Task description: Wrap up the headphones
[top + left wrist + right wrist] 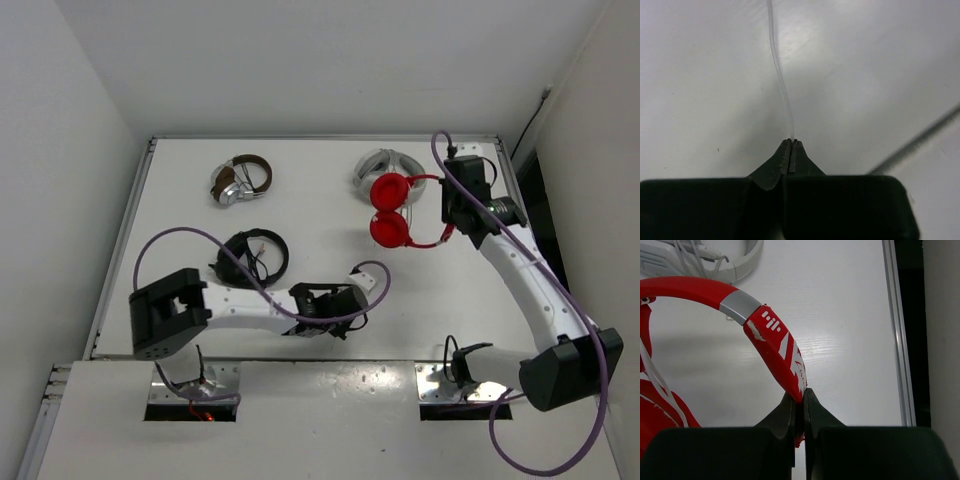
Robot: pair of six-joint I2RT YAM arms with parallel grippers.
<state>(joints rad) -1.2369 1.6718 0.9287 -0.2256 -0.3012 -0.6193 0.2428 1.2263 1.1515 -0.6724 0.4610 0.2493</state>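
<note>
The headphones [393, 210] are bright red and are held up above the far right of the white worktop [300, 200], just in front of a white and grey pair [385, 163]. Their two round earcups [391, 190] are one behind the other, close together. The thin headband [428, 243] arcs out from them toward the right arm.

The right claw [447, 208] is clenched on the middle of that arc. The right wrist view shows its jaws pinched on the edge of the headband [780, 347], which is glossy red with white printed marks and a short silver-grey segment [740, 306]. At the left edge of that view, part of a red earcup [655, 415] shows with a thin white cable [655, 377] running across it.

The left claw [355, 303] is at the middle of the worktop, well apart from the red earcups. It is clamped on the free end of the cable [386, 280]. In the left wrist view the left claw [791, 142] has its jaws pressed together on the cable [781, 80], a thin translucent white line that runs away from the tips over the bare surface.

A black pair [255, 255] lies near the left arm. A brown and silver pair [240, 181] lies at the far left.
</note>
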